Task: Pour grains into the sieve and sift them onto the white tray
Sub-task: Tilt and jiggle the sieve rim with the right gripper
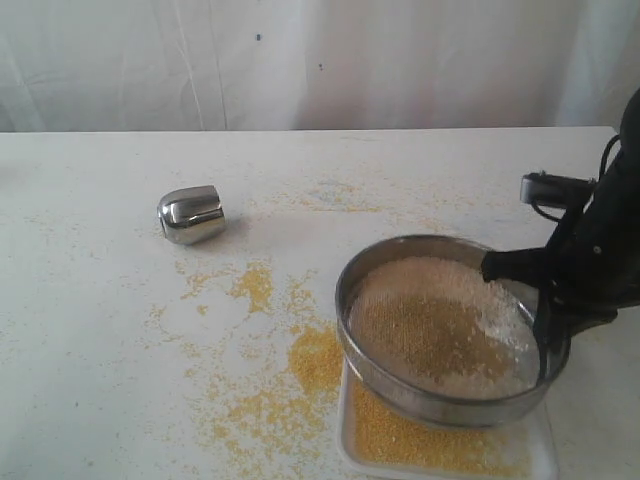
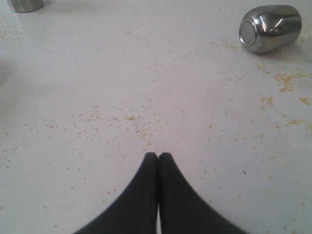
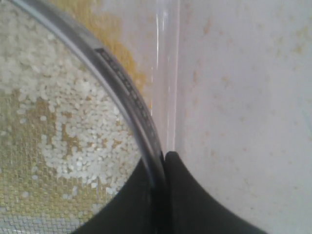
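The sieve hangs tilted over the white tray, its right rim pinched by my right gripper. Pale coarse grains lie on its mesh, and fine yellow grains cover the tray beneath. In the right wrist view the right gripper is shut on the sieve rim, with whitish grains on the mesh and the tray's edge beyond. My left gripper is shut and empty above bare table; it does not show in the exterior view.
A small steel cup lies on its side at the left middle of the table, also in the left wrist view as the cup. Spilled yellow grains are scattered left of the tray. Another steel object sits at that view's corner.
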You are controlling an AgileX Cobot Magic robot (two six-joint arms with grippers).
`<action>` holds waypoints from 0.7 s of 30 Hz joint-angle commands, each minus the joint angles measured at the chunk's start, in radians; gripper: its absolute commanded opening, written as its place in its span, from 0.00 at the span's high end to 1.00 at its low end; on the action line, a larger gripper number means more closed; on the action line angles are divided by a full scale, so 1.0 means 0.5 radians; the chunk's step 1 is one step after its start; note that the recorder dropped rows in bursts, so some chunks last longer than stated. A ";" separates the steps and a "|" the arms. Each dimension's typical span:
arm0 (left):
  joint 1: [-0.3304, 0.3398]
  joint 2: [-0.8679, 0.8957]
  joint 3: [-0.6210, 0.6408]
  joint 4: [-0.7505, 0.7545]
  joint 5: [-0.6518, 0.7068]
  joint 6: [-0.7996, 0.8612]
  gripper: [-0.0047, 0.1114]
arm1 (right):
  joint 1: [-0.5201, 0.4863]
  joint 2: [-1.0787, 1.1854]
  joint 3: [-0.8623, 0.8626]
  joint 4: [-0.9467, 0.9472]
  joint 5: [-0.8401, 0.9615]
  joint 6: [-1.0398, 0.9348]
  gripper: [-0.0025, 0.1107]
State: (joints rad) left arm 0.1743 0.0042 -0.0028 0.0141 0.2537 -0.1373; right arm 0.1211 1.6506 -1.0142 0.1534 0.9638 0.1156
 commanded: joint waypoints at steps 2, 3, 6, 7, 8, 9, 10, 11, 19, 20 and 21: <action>0.004 -0.008 0.006 -0.015 0.002 0.005 0.96 | -0.005 -0.014 -0.008 -0.047 -0.541 -0.013 0.98; 0.004 -0.008 0.006 -0.015 0.002 0.005 0.96 | -0.005 -0.014 -0.008 -0.047 -0.585 -0.013 0.98; 0.004 -0.008 0.006 -0.015 0.002 0.005 0.96 | -0.005 -0.014 -0.008 -0.047 -0.638 -0.013 0.98; 0.004 -0.008 0.006 -0.015 0.002 0.005 0.96 | -0.005 -0.014 -0.008 -0.047 -0.638 -0.013 0.98; 0.004 -0.008 0.006 -0.015 0.002 0.005 0.96 | -0.005 -0.014 -0.008 -0.047 -0.648 -0.013 0.98; 0.004 -0.008 0.006 -0.015 0.002 0.005 0.96 | -0.005 -0.014 -0.008 -0.047 -0.663 -0.013 0.98; 0.004 -0.008 0.006 -0.015 0.002 0.005 0.96 | -0.005 -0.014 -0.008 -0.047 -0.668 -0.013 0.98; 0.004 -0.008 0.006 -0.015 0.002 0.005 0.96 | -0.005 -0.014 -0.008 -0.047 -0.667 -0.025 0.98; 0.004 -0.008 0.006 -0.015 0.002 0.005 0.96 | -0.005 -0.126 0.177 -0.144 -1.056 -0.074 0.98; 0.004 -0.008 0.006 -0.015 0.002 0.005 0.96 | -0.005 -0.164 0.221 -0.152 -1.156 -0.074 0.98; 0.004 -0.008 0.006 -0.015 0.002 0.005 0.96 | -0.005 -0.206 0.266 -0.162 -1.262 -0.074 0.98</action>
State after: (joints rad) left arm 0.1743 0.0042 -0.0028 0.0141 0.2537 -0.1373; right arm 0.1211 1.6077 -0.9277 0.0768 0.4875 0.0834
